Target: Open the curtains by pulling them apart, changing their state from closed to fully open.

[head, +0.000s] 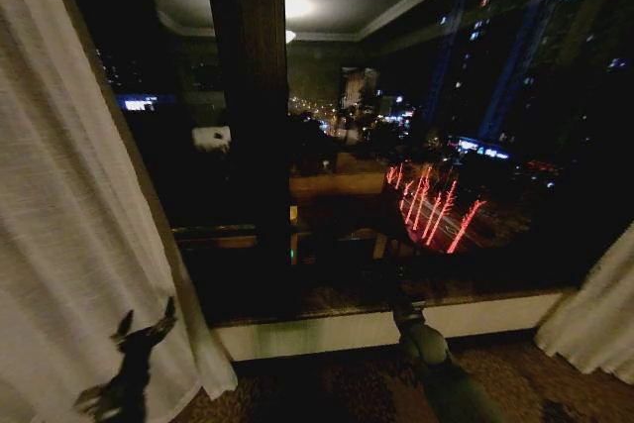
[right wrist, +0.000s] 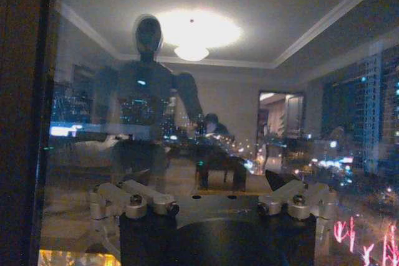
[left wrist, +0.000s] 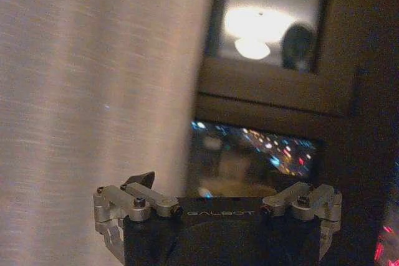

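**Two Sheer Panels Drawn to the Sides, Both Grippers Spread**

Two curtains hang at opposite edges of the head view: the left curtain (head: pixel 69 245) covers the left side from top to floor, and the right curtain (head: pixel 599 319) shows as a bunched lower section at the right edge. Between them the dark window glass (head: pixel 416 146) is exposed, with city lights beyond and a pale sill (head: pixel 367 329) below.

Left gripper (head: pixel 147 322): positioned low in front of the left curtain. Its fingers are spread apart, appearing as dark tips against the fabric. In the left wrist view the gripper (left wrist: pixel 218 200) sits just beside the cloth (left wrist: pixel 93 91); whether a fingertip touches it cannot be determined. Nothing is pinched between the fingers.

Right gripper (right wrist: pixel 218 191): faces the window glass (right wrist: pixel 249 91), linkages spread wide, holding nothing. In the head view the right arm (head: pixel 436 364) extends forward near the sill, well apart from both curtains.
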### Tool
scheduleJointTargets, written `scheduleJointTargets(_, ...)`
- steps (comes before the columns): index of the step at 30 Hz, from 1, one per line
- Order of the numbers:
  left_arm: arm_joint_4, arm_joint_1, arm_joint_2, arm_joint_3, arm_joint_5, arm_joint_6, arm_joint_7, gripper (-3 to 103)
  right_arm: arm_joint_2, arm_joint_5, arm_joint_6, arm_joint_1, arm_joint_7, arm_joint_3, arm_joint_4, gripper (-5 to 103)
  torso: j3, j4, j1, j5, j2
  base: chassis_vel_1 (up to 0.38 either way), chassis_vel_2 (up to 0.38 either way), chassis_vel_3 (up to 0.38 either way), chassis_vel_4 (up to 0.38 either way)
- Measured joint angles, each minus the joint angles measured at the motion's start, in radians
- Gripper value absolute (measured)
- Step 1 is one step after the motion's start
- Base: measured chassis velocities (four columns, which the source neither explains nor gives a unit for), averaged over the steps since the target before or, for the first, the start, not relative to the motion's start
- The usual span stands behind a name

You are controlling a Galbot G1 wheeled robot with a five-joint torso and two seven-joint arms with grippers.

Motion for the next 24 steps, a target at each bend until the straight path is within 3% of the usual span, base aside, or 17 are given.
scheduleJointTargets(8,-0.016,-0.132,0.001,0.226,0.139,0.166,-0.108,100,0.0,0.0,0.0,0.0,0.0,0.0,0.0,100,0.0,0.0,0.0,0.0001,0.0,0.0,0.0,0.0,0.0)
scheduleJointTargets(13,-0.023,-0.186,0.002,0.319,0.196,0.234,-0.15,100,0.0,0.0,0.0,0.0,0.0,0.0,0.0,100,0.0,-0.0002,0.0,0.0001,0.0,0.0,0.0,0.0,0.0)
scheduleJointTargets(16,-0.003,-0.204,0.013,0.311,0.2,0.218,-0.139,100,0.0,0.0,0.0,0.0,0.0,0.0,0.0,100,0.0,0.0004,0.0,0.0,0.0,0.0,0.0,0.0,0.0)
scheduleJointTargets(19,0.115,-0.279,0.076,0.219,0.204,0.099,-0.07,100,0.0,0.0,0.0,0.0,0.0,0.0,0.0,100,0.0,-0.0002,0.0,0.0005,0.0,0.0,0.0,0.0,0.0)
scheduleJointTargets(24,0.172,-0.295,0.093,0.179,0.209,0.031,-0.031,100,0.0,0.0,0.0,0.0,0.0,0.0,0.0,100,0.0,0.0003,0.0,-0.0002,0.0,0.0,0.0,0.0,0.0)
